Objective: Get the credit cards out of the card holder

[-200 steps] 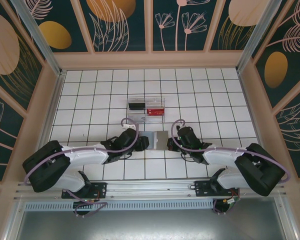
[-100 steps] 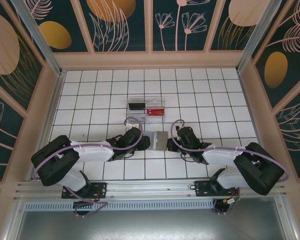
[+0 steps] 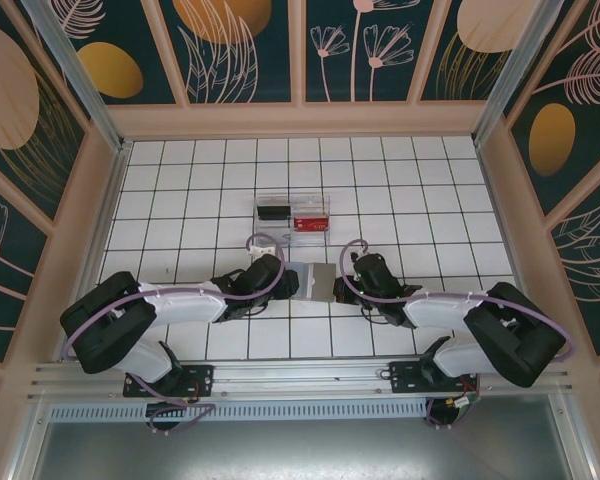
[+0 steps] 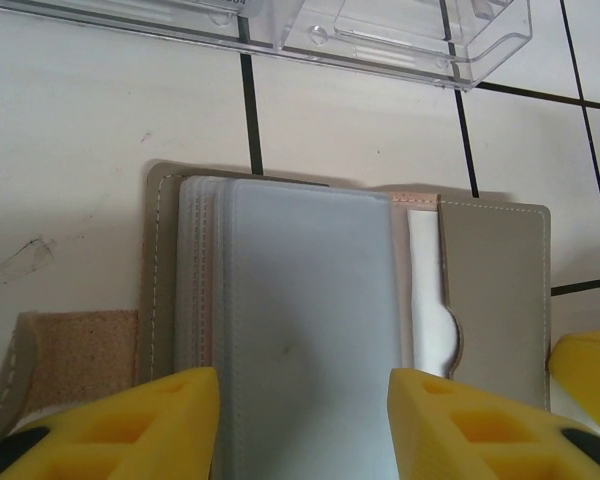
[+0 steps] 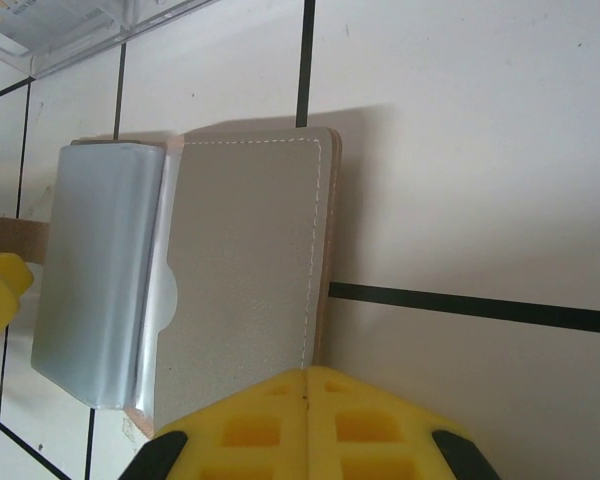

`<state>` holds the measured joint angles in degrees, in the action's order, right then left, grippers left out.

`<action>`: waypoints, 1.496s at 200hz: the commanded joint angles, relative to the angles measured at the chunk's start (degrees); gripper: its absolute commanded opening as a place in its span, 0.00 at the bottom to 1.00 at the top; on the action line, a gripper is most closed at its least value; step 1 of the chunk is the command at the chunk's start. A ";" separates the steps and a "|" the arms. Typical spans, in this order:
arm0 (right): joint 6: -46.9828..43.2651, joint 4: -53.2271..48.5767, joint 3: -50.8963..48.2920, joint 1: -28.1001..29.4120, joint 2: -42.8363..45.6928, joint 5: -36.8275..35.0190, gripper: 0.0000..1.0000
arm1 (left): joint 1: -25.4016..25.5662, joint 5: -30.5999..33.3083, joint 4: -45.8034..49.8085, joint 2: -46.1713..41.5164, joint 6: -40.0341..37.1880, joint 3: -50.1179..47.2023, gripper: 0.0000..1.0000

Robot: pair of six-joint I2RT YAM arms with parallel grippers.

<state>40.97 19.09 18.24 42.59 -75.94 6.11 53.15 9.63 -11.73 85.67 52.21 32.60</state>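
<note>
While the grey card holder (image 3: 318,281) lies open on the white-tiled bench (image 3: 180,180), near the clear plastic tray (image 3: 292,215), the left claw (image 4: 302,425) stands released, a finger either side of its clear sleeves (image 4: 310,300). The right claw (image 5: 305,405) is clenched, tips at the right panel's edge. A white card (image 4: 425,300) peeks from that panel's pocket.

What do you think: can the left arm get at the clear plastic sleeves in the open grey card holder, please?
Probably yes: the left gripper, jaws open, flanks the clear plastic sleeves; nothing between.
</note>
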 commanded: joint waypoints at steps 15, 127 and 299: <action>-0.63 1.56 0.83 -0.40 -0.70 1.25 0.00 | -0.16 -0.26 0.44 2.06 0.27 0.54 0.48; -0.46 1.64 0.93 -0.40 -1.49 1.36 0.00 | -0.19 -5.54 -5.33 0.14 -1.59 -1.21 0.45; -0.39 1.39 1.13 -0.40 -1.40 1.36 0.00 | -0.22 -1.01 1.02 -0.87 -3.59 1.73 0.59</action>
<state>40.84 19.31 18.26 42.46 -77.06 6.59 53.15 7.97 -11.70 83.61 49.74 32.71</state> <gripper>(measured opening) 0.053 0.588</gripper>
